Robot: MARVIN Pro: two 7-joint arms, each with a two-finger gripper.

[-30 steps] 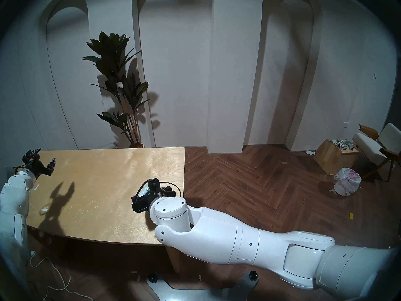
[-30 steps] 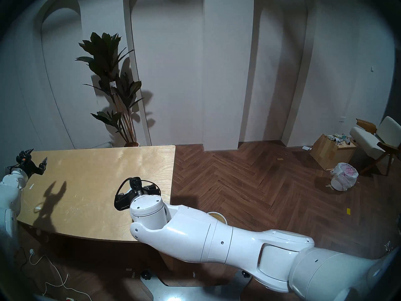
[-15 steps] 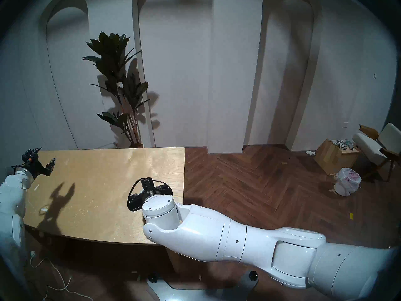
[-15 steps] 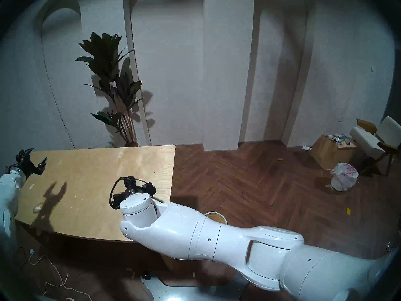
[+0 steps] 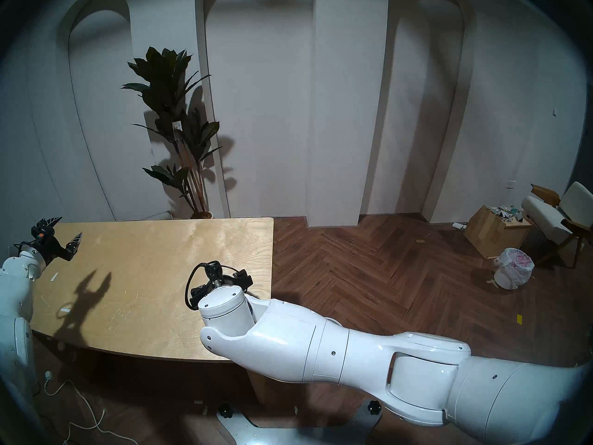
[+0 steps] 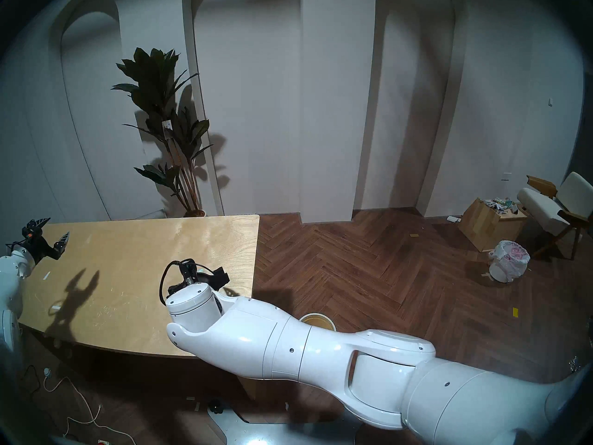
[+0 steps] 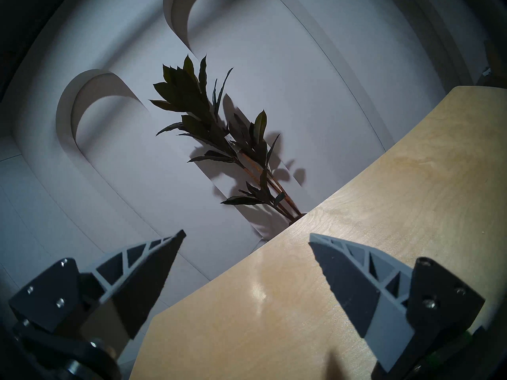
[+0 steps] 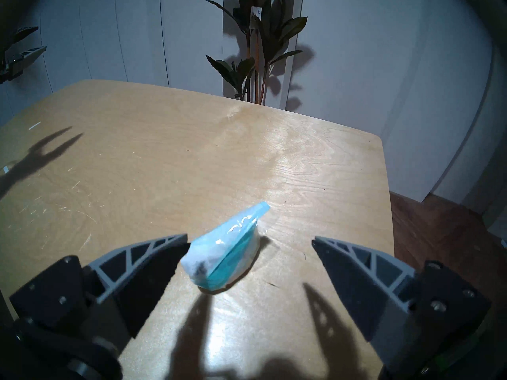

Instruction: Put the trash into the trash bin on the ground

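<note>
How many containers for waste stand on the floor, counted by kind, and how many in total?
Round cream-yellow bin: 1
White bin with pink-printed bag: 1
Square light-wood box: 1
Total: 3

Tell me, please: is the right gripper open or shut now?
Open. In the right wrist view the right gripper has its fingers spread wide, and the teal-white pouch lies on the table between them, not clamped.

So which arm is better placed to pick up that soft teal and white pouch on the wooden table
Right. The right pincer is open with the soft teal-white pouch lying between its fingers. The left pincer hangs open over the table's far left edge, well away from it.
</note>
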